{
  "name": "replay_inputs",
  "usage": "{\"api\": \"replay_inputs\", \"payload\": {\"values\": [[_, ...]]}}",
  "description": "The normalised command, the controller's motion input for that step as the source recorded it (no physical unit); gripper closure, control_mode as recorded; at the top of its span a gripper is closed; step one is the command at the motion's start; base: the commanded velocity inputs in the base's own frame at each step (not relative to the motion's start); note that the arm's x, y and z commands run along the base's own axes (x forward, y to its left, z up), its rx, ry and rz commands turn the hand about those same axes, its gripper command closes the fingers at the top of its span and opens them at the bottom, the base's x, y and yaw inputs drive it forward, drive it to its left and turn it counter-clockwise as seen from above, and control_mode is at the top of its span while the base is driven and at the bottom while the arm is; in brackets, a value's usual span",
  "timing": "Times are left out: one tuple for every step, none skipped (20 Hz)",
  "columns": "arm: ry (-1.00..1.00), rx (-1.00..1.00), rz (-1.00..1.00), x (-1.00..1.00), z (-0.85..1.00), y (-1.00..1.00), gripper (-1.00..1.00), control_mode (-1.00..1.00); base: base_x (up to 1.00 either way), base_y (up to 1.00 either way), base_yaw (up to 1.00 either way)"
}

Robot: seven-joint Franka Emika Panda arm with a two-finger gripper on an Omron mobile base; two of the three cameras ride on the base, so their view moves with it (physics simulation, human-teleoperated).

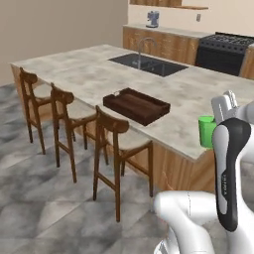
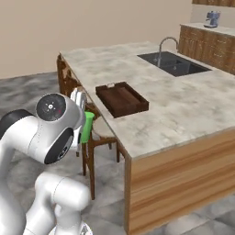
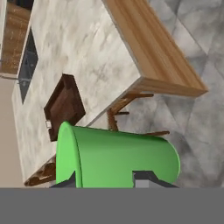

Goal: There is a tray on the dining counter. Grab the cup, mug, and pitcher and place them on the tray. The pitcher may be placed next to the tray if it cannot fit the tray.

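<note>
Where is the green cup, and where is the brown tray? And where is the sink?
green cup (image 3: 118,159): hand view, on its side wall, just above the gripper's finger tips.
brown tray (image 1: 137,105): left base view, on its bare wooden floor.
sink (image 2: 173,63): right base view, on its dark basin.

The tray (image 1: 137,105) sits flat on the table (image 1: 79,74), near the edge that faces the stools (image 1: 120,140). Three stools stand in a row along that edge, the nearest one just below the tray. Beyond the tray, farther back on the table, is the sink (image 1: 148,64) with its curved tap. Right of the tray, off the table's corner, the tool (image 1: 218,119) holds the cup (image 1: 206,131) in the air, partly hidden by the robot's arm. Far behind the tray stands a black stove (image 1: 224,49).
</note>
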Motion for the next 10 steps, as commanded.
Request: {"api": "replay_inputs", "payload": {"values": [[0.0, 0.0, 0.0, 0.0, 0.0, 0.0, 1.0, 1.0, 0.64, 1.0, -0.26], [0.0, 0.0, 0.0, 0.0, 0.0, 0.0, 1.0, 1.0, 0.57, 1.0, -0.24], [0.0, 0.0, 0.0, 0.0, 0.0, 0.0, 1.0, 1.0, 0.56, 0.89, -0.17], [0.0, 0.0, 0.0, 0.0, 0.0, 0.0, 1.0, 1.0, 0.67, 0.41, -0.12], [0.0, 0.0, 0.0, 0.0, 0.0, 0.0, 1.0, 1.0, 0.74, 0.35, -0.11], [0.0, 0.0, 0.0, 0.0, 0.0, 0.0, 1.0, 1.0, 0.82, 0.31, -0.11], [0.0, 0.0, 0.0, 0.0, 0.0, 0.0, 1.0, 1.0, 0.89, 0.19, -0.12], [0.0, 0.0, 0.0, 0.0, 0.0, 0.0, 1.0, 1.0, 0.94, 0.04, -0.12], [0.0, 0.0, 0.0, 0.0, 0.0, 0.0, 1.0, 1.0, 0.94, 0.0, -0.12], [0.0, 0.0, 0.0, 0.0, 0.0, 0.0, 1.0, 1.0, 0.94, 0.0, -0.11]]}}
